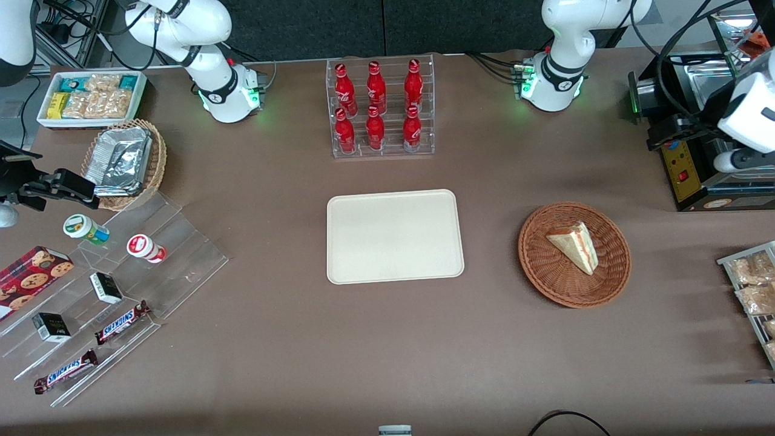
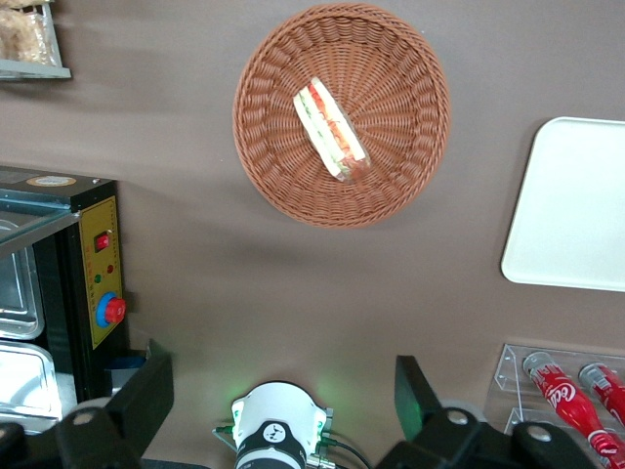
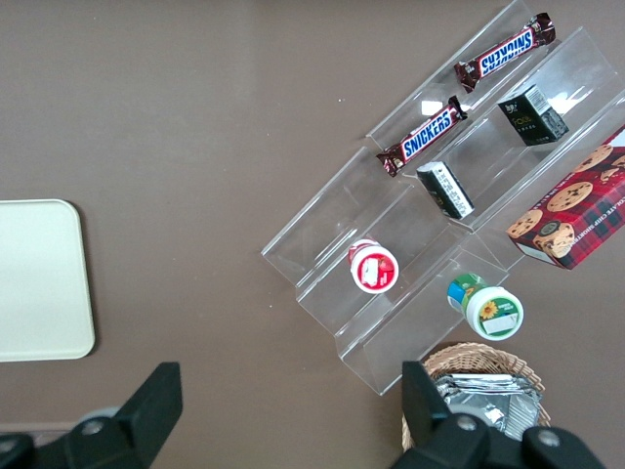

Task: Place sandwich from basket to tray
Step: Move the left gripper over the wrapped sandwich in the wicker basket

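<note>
Starting with the front view, the sandwich (image 1: 574,246) lies in the basket (image 1: 611,275), standing on its narrow crust edge with its filling edge turned up; the tray (image 1: 395,236) sits well apart from the basket, nearer the middle, and nothing lies on it. The working arm hangs high over that end, above a black machine (image 1: 690,163), so the whole reach and grasp are not yet begun (my reading, not a thing seen). The risk I see there is the carry: the basket rim stands above the wedge, and a low lift could drag the bread against the wicker and tip the basket.

Turning to the left wrist view, the tool (image 2: 281,396) hovers well above the desk with its two fingers (image 2: 146,386) spread wide apart and nothing between them; the sandwich (image 2: 332,129) shows as a narrow strip with red and green layers, lying off the centre of the basket (image 2: 283,171). A soft wedge may squash or shed filling if pinched hard; gripped across the sloping faces it could slide out; a descent off its line could strike the woven wall. A corner of the tray (image 2: 571,210) and the red bottles (image 2: 559,391) lie near the route, so a wide swing might clip the bottle rack.

The right wrist view shows only another corner of the tray (image 3: 39,283) and a snack rack (image 3: 391,293), adding no hazard.
</note>
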Tool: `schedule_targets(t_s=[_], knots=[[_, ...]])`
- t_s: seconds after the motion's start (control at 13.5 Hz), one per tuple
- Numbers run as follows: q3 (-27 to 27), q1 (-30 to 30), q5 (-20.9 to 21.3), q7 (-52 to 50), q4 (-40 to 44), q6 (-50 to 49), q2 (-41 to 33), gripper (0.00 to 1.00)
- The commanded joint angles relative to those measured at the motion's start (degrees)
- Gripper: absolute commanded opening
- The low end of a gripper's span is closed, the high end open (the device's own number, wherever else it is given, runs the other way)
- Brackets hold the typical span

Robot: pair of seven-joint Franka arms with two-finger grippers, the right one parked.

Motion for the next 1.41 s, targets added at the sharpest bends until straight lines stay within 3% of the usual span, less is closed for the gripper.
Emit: schedule_targets(t_s=[0.0, 0.15, 0.44, 1.04, 1.33], knots=[[0.5, -0.9, 1.0, 0.3, 0.5, -0.6, -0.5, 1.00], [0.4, -0.9, 1.0, 0.4, -0.6, 0.0, 0.0, 1.00], [0.2, -0.9, 1.2, -1.5, -11.1, 6.4, -0.2, 1.00], [-1.1, -0.8, 1.2, -29.2, -27.6, 33.6, 1.4, 1.00], [-1.9, -0.9, 1.2, -33.2, -34.4, 44.2, 2.6, 1.00]])
